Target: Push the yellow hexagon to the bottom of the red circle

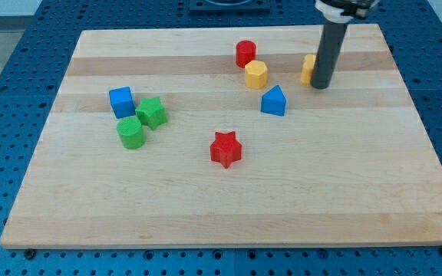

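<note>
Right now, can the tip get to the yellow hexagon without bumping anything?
Probably not straight across. My tip stands right of the yellow hexagon, with the second yellow block between them; it touches the rod and may get nudged.

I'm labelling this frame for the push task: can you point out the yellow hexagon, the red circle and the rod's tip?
yellow hexagon (pixel 256 74): camera view, on its top face.
red circle (pixel 245 54): camera view, on its upper face, just above the hexagon.
my tip (pixel 320 85): camera view, the rod's very end, right of both blocks.

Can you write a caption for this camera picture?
My tip beside a partly hidden yellow block; yellow hexagon block sits just below the red circle block.
</note>
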Motion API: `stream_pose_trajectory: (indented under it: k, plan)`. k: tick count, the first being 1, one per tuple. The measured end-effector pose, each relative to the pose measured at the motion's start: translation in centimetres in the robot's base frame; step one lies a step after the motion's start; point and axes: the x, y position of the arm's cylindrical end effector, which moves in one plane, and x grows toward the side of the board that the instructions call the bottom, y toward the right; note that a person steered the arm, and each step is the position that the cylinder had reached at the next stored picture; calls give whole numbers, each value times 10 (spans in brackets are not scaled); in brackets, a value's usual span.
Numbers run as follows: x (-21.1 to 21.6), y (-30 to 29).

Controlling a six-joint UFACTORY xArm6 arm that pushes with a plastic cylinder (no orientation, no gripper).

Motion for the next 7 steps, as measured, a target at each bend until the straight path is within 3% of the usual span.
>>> stream_pose_trajectory:
  k: [7]
  plan:
    - [1,-308]
